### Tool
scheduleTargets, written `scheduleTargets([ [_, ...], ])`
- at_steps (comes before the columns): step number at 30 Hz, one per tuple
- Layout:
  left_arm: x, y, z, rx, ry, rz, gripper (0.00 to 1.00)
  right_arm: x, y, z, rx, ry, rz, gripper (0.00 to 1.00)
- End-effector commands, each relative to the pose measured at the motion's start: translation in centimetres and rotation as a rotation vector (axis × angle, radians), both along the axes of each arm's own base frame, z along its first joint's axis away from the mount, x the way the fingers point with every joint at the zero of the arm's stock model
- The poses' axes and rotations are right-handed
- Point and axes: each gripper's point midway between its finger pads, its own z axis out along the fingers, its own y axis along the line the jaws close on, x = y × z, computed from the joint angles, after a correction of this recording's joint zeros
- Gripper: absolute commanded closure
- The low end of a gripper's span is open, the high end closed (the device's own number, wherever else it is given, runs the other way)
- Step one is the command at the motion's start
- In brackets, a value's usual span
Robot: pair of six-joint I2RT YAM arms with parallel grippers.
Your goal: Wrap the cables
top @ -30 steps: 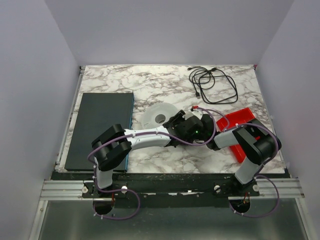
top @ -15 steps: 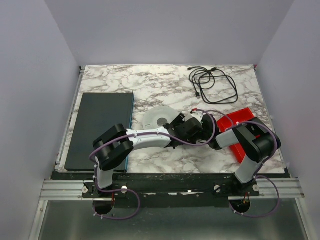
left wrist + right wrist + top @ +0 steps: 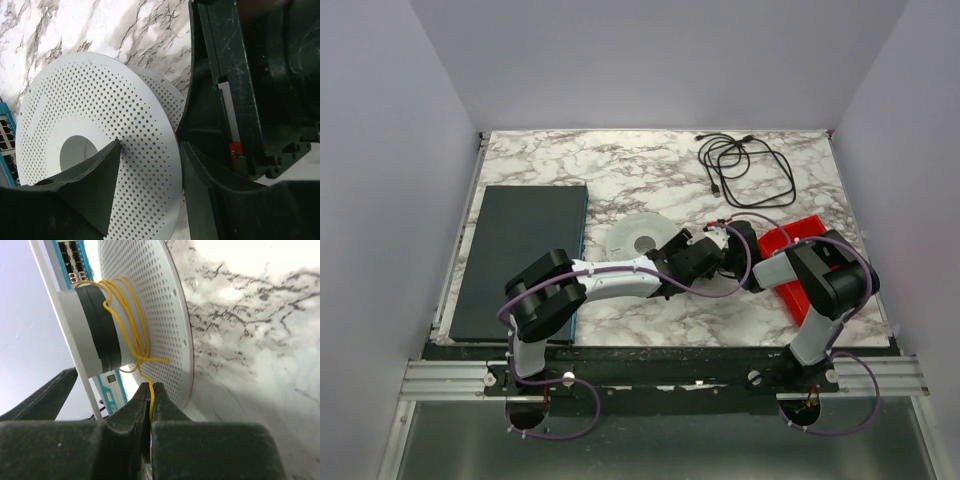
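The left arm (image 3: 610, 272) stretches across the counter (image 3: 620, 170), left jaws wide astride the spool's (image 3: 638, 238) rim. The right arm (image 3: 775, 272) folds inward, right jaws pinching a yellow wire (image 3: 142, 359) wound on the hub. Black cables (image 3: 745, 165) lie near the far right edge, open marble around. Overhead, both jaw tips are hidden.

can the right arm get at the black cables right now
Probably not yet: nothing blocks the black cables, but the right gripper is shut on yellow wire wound on the spool.
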Motion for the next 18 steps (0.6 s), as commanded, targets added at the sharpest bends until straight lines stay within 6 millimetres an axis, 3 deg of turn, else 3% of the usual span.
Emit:
scheduleTargets([
  [1, -4.4, 0.8, -4.3, 0.068, 0.197, -0.094, 0.48, 2.7, 0.9, 1.8, 0.047, -0.069, -0.022, 0.99],
  [8, -4.5, 0.7, -4.3, 0.067, 0.204, -0.097, 0.48, 4.1, 0.7, 0.8, 0.026, -0.057, -0.070, 0.98],
  [18, -4.6, 0.7, -4.3, 0.068, 0.202, -0.100, 0.48, 5.1, 0.6, 0.8, 0.052, -0.042, -0.103, 0.87],
])
